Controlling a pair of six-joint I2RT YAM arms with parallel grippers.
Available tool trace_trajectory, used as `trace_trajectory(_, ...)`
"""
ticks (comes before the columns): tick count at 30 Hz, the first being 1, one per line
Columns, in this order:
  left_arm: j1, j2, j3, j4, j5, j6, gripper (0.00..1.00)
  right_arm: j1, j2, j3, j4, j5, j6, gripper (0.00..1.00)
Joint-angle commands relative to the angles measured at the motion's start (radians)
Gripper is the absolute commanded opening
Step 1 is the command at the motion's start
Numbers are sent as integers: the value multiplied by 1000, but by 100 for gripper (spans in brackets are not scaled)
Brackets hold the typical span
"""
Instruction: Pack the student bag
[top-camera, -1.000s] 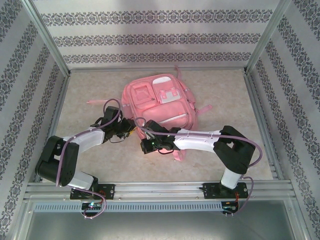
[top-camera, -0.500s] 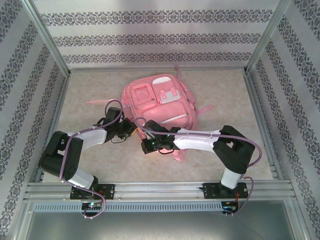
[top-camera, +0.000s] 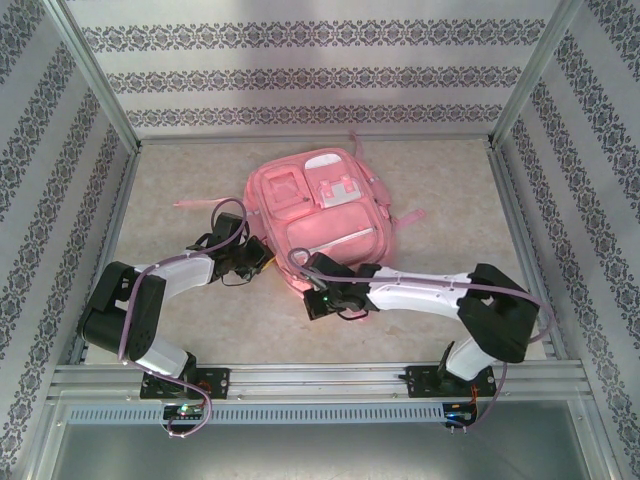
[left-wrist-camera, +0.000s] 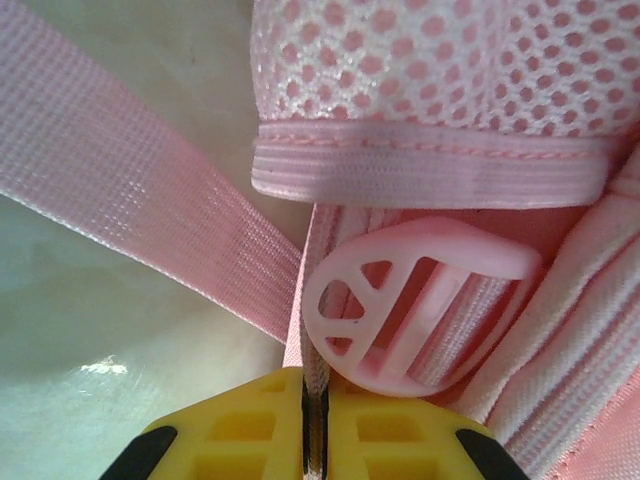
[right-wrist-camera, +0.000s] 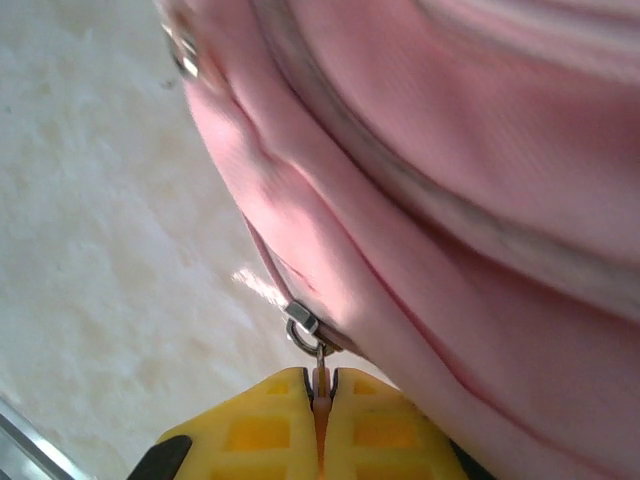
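the student bag (top-camera: 320, 205) lies flat on the table (top-camera: 450, 200), long axis running away from the arms. right pincer (right-wrist-camera: 322, 420) pinches the zipper pull (right-wrist-camera: 319, 368) at its near edge; left pincer (left-wrist-camera: 315, 420) pinches a strap (left-wrist-camera: 318, 235) beside the buckle (left-wrist-camera: 420, 300), likely bracing.

Two white-shelled arms (top-camera: 185, 268) with black joints, lilac cables (top-camera: 122, 335), yellow pincer fingers (left-wrist-camera: 240, 440), perhaps green wrist lights

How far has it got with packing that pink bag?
Done: the student bag lies on the table, contents hidden. In hand: the right tool pinches a zipper pull; the left tool pinches webbing beside a plastic buckle. Left: probably running that zipper.
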Motion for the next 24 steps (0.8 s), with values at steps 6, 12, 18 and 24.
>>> trace_trajectory(6, 43, -25, 46, -95, -90, 70, 15, 13, -129, -79, -116, 2, -23, 0)
trace_trajectory(12, 46, -123, 131, -320, -78, 191, 42, 19, -137, -36, 14, -148, -81, 0)
trace_trajectory(18, 45, -319, 62, -506, -61, 215, 60, 34, -46, 78, 72, -207, -125, 0)
trace_trajectory(24, 18, -437, -52, -463, 25, 111, 62, 53, 121, 246, 59, -259, -159, 0)
